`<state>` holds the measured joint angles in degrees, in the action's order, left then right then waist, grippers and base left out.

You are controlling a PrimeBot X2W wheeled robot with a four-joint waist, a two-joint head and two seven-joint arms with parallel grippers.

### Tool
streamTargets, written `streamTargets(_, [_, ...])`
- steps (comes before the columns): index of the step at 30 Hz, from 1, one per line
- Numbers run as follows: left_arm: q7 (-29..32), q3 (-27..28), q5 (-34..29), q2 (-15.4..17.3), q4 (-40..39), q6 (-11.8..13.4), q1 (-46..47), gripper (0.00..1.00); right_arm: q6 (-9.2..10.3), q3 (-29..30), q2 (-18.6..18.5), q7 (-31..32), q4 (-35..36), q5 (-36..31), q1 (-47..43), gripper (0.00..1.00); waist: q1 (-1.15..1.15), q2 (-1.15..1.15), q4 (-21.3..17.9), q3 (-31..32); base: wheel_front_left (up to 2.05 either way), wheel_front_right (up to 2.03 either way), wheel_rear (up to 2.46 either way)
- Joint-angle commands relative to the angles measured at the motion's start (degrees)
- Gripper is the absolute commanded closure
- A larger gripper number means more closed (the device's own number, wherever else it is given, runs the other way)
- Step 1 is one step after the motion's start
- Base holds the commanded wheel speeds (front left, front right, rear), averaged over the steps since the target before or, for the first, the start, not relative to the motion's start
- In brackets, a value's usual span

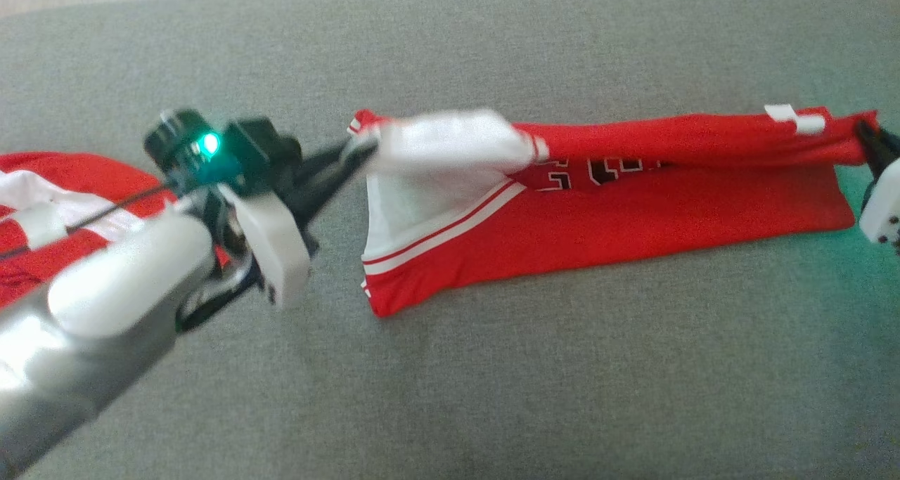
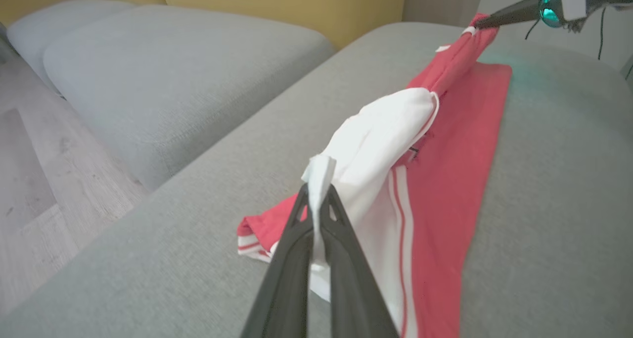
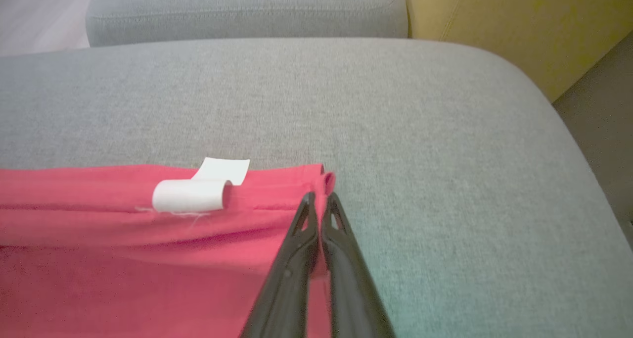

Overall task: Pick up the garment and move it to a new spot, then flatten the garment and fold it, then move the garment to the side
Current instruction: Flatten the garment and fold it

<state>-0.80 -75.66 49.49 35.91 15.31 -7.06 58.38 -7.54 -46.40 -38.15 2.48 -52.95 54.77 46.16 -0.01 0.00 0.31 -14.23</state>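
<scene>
The red and white sports jersey (image 1: pixel 633 213) lies on the grey fabric cushion (image 1: pixel 492 381). Its far edge is held taut between the left gripper (image 1: pixel 357 150) and right gripper (image 3: pixel 320 199), both pinched tight on cloth (folding, apparently). The next move calls for carrying that edge evenly onto the near hem.

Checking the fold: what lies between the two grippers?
The red garment, its edge held at either end by left gripper and right gripper; head view.
</scene>
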Motion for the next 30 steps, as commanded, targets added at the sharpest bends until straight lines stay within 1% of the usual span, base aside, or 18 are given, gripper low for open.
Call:
streamTargets(1, [1.39, 2.57, 0.47, 2.98, -2.02, -0.03, 1.05, 1.0, 0.05, -0.75, -2.8, 1.11, 0.9, 1.07, -1.35, 1.0, 0.01, 0.0, 0.12, 0.38, 0.0, 0.0, 0.0])
streamTargets(5, [5.93, 2.41, 0.98, 4.54, -5.91, -0.28, -1.61, 1.0, 0.05, -2.74, -4.09, 5.44, 2.17, 3.16, -2.34, 1.0, 0.01, 0.0, 0.01, 1.08, 0.0, 0.0, 0.0])
streamTargets(9, [9.06, 2.35, 0.9, 5.04, -7.97, -0.38, -3.84, 1.0, 0.05, -4.5, -5.17, 9.27, 3.64, 4.85, -2.75, 1.0, 0.01, 0.0, -0.43, 1.51, 0.0, 0.0, 0.0])
streamTargets(13, [10.91, 2.32, 0.22, 4.81, -9.14, -0.41, -5.74, 1.0, 0.05, -5.99, -5.98, 11.99, 4.15, 5.57, -2.76, 1.0, 0.01, 0.0, -0.95, 1.59, 0.0, 0.0, 0.0])
streamTargets(20, [12.3, 2.32, -1.49, 4.27, -8.75, -0.42, -7.97, 1.0, 0.05, -7.07, -6.04, 13.9, 3.86, 6.54, -2.67, 1.0, 0.01, 0.0, -1.62, 1.45, 0.0, 0.0, 0.0])
streamTargets(21, [12.28, 2.31, -1.62, 4.07, -8.48, -0.42, -8.4, 1.0, 0.05, -7.08, -5.86, 14.32, 3.53, 6.85, -2.69, 0.55, 0.01, 0.0, -1.74, 1.51, 0.0, 0.0, 0.0])
streamTargets(22, [12.01, 2.31, -1.57, 3.88, -8.03, -0.42, -8.74, 0.89, 0.05, -7.04, -5.61, 15.0, 3.06, 7.31, -2.76, 0.0, 0.01, 0.0, -1.86, 1.65, 0.0, 0.0, 0.0])
streamTargets(23, [11.7, 2.31, -1.63, 3.71, -7.54, -0.42, -9.02, 0.0, 0.05, -7.02, -5.36, 15.49, 2.76, 7.67, -2.75, 0.0, 0.01, 0.0, -2.0, 1.86, 0.0, 0.0, 0.0])
streamTargets(28, [8.8, 2.95, -1.29, 3.2, -4.35, -0.32, -9.78, 0.0, 0.05, -6.46, -5.11, 16.37, 1.67, 9.01, -2.4, 0.0, 0.01, 0.0, -2.72, 3.71, 0.0, 0.0, 0.0])
streamTargets(30, [6.64, 4.34, -0.66, 3.02, -3.23, 0.6, -9.97, 0.0, 0.05, -6.08, -5.27, 15.36, 1.99, 9.18, -1.97, 0.0, 0.01, 0.0, -3.07, 4.56, 0.0, 0.0, 0.0])
